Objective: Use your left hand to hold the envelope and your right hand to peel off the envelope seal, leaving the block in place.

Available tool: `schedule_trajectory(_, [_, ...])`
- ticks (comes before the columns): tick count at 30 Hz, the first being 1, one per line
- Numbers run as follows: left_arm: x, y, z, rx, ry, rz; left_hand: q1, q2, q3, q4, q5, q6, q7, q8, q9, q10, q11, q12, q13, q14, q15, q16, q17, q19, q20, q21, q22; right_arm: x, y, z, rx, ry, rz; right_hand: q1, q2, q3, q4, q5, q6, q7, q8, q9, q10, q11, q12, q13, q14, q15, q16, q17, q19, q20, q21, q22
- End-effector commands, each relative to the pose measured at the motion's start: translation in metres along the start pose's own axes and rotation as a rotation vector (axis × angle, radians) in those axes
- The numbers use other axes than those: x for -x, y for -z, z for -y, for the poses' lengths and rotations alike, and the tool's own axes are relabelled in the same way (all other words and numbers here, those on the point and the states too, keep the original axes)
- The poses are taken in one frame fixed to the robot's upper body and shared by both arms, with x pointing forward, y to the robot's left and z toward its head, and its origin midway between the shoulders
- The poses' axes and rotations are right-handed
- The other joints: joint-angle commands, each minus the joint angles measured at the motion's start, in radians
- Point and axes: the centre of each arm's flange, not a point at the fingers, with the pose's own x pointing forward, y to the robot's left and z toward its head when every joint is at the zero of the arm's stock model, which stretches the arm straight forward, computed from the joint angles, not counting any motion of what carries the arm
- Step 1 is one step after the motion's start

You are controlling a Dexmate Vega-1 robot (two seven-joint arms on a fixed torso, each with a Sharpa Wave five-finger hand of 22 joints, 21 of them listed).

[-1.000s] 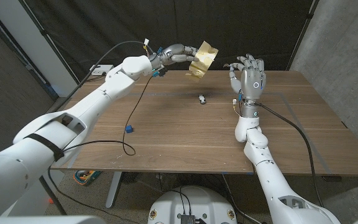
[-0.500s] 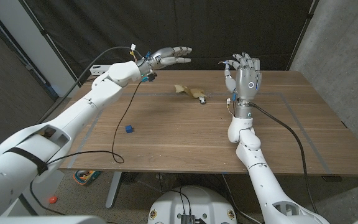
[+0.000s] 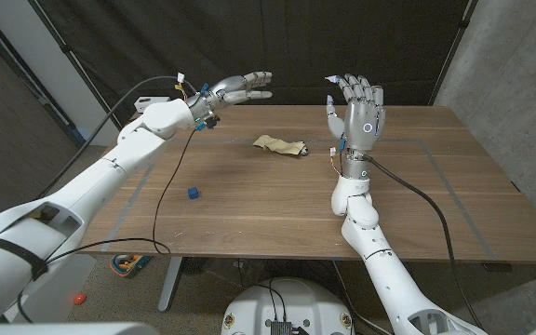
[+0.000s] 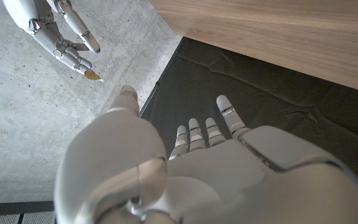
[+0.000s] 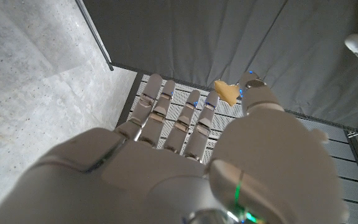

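- The envelope [image 3: 280, 144] lies crumpled on the wooden table [image 3: 296, 200], toward the far edge near the middle, with no hand touching it.
- A small dark object [image 3: 305, 149] sits touching the envelope's edge at about 3 o'clock; it is too small to tell what it is.
- The left hand [image 3: 235, 88] is raised above the table's far edge, at about 11 o'clock from the envelope and well apart from it. Its fingers are stretched out and spread, and it holds nothing.
- In the left wrist view the left hand [image 4: 191, 168] shows its palm, fingers extended toward the dark curtain.
- The right hand [image 3: 359, 110] stands upright above the table at about 2 o'clock from the envelope, fingers pointing up.
- A small tan scrap [image 5: 226, 92] shows between the right hand's thumb and a fingertip in the right wrist view, while the other fingers stay spread.
- The blue block [image 3: 193, 193] rests on the table at about 8 o'clock from the envelope, well apart from it.
- A black cable [image 3: 170, 177] hangs from the left arm and loops across the table near the block.
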Motion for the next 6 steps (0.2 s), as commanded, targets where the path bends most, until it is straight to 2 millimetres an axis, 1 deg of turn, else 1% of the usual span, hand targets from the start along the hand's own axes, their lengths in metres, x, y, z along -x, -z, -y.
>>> schedule_trajectory(1, [0.039, 0.02, 0.006, 0.045, -0.016, -0.026, -0.012, 0.002, -0.003, 0.003, 0.009, -0.005, -0.004, 0.006, -0.003, -0.018, 0.002, -0.006, -0.002, -0.016, 0.004, 0.003, 0.002, -0.067, 0.01, -0.001, 0.003, 0.016, -0.025, 0.012, 0.014, -0.037, -0.006, -0.015, 0.002, 0.001, 0.014, -0.005, 0.007, 0.0, 0.005, 0.002, -0.004, 0.003, 0.001, -0.001, -0.003, -0.174, -0.002, 0.004, 0.003, -0.071, -0.004, 0.001])
schedule_trajectory(3, [0.044, 0.026, 0.006, 0.056, -0.019, -0.036, -0.014, 0.006, -0.004, 0.005, 0.01, -0.007, 0.0, 0.007, -0.005, -0.025, 0.006, -0.01, -0.003, -0.022, 0.008, 0.002, 0.002, -0.073, 0.012, -0.003, 0.004, 0.017, -0.031, 0.012, 0.01, -0.039, 0.007, -0.021, 0.004, 0.0, 0.016, -0.007, 0.006, 0.0, 0.005, 0.002, -0.005, 0.003, 0.001, -0.002, -0.003, -0.174, -0.002, 0.005, 0.004, -0.071, -0.005, 0.002])
schedule_trajectory(6, [0.055, 0.031, 0.005, 0.072, -0.053, -0.036, -0.017, 0.01, -0.004, 0.008, 0.011, -0.009, 0.003, 0.008, -0.008, -0.03, 0.009, -0.013, -0.004, -0.027, 0.009, 0.001, 0.002, -0.079, 0.013, -0.005, 0.005, 0.011, -0.037, 0.011, -0.009, -0.041, 0.017, -0.029, 0.002, -0.002, 0.018, -0.009, 0.002, 0.0, 0.004, 0.002, -0.006, 0.003, 0.001, -0.002, -0.004, -0.174, -0.002, 0.005, 0.003, -0.07, -0.007, 0.001])
